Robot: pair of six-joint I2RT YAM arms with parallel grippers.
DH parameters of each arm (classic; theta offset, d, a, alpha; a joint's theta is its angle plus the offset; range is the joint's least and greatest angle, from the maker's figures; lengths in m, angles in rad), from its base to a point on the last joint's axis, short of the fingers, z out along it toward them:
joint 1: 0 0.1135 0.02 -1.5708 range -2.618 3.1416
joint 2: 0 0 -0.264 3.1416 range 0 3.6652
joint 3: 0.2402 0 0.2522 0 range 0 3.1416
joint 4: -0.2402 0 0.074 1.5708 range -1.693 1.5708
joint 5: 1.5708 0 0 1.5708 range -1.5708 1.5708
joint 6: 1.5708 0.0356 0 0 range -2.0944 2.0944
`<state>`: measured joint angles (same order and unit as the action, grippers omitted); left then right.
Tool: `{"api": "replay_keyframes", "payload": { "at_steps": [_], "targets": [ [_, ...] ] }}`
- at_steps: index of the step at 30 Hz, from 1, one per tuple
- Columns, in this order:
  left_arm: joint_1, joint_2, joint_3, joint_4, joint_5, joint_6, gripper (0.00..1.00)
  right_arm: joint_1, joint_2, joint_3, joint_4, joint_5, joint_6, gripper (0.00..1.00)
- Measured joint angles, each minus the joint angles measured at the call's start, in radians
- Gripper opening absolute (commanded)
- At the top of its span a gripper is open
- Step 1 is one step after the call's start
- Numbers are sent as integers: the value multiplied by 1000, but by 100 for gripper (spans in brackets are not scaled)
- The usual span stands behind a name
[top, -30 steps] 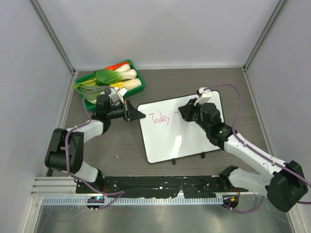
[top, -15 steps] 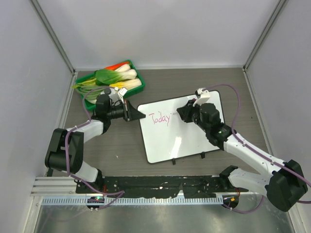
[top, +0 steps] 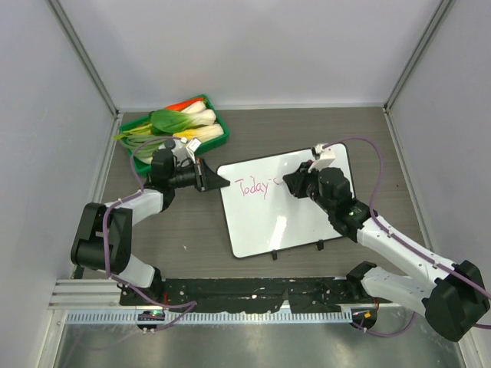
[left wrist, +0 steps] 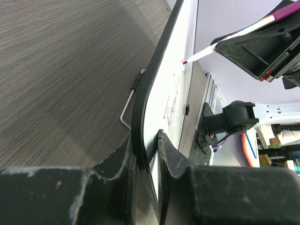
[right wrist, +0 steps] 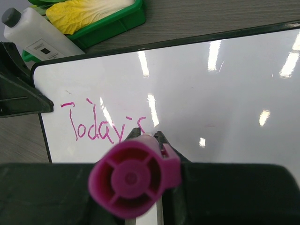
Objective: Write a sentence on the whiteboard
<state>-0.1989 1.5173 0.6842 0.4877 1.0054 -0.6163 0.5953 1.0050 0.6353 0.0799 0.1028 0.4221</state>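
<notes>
The board point(top: 299, 222) is propped up at a slant in the middle of the worktop point(top: 184, 230), its two black feet point(top: 274, 254) pointing toward the arm bases. The right arm is reaching over the board's right half, and the right gripper point(top: 294, 184) is clamping a pink marker point(right wrist: 133, 180) with its fingers closed tight around the barrel. The marker is angling down to the left, and its tip seems to be touching the white surface, though the views are not making the contact certain. Just left of the tip, the pink writing point(top: 255, 186) is reading "Today's" in slanted script across the board's upper left part. At the far left corner of the board, the left gripper point(top: 215, 182) is pinching the black rim, one finger above and one below the edge. Beyond that corner, a green tray point(right wrist: 117, 26) is sitting at the far left of the worktop, holding leafy vegetables point(top: 173, 121). A white bottle point(right wrist: 35, 35) is standing by the tray's near side.
</notes>
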Motion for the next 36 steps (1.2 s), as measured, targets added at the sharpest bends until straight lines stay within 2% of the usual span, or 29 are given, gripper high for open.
{"api": "replay_keyframes", "payload": {
  "at_steps": [20, 28, 32, 36],
  "targets": [
    [0, 0, 2, -6, 0, 1, 0, 0, 21, -14, 47, -64, 42, 1],
    [0, 0, 2, -6, 0, 1, 0, -5, -126, -16, 48, -55, 56, 1],
    [-1, -2, 2, -7, 0, 2, 0, -34, -147, -15, 46, -70, 55, 1],
    [-2, -6, 2, -10, -1, 2, 0, -127, -139, -15, 39, -156, 58, 1]
  ]
}}
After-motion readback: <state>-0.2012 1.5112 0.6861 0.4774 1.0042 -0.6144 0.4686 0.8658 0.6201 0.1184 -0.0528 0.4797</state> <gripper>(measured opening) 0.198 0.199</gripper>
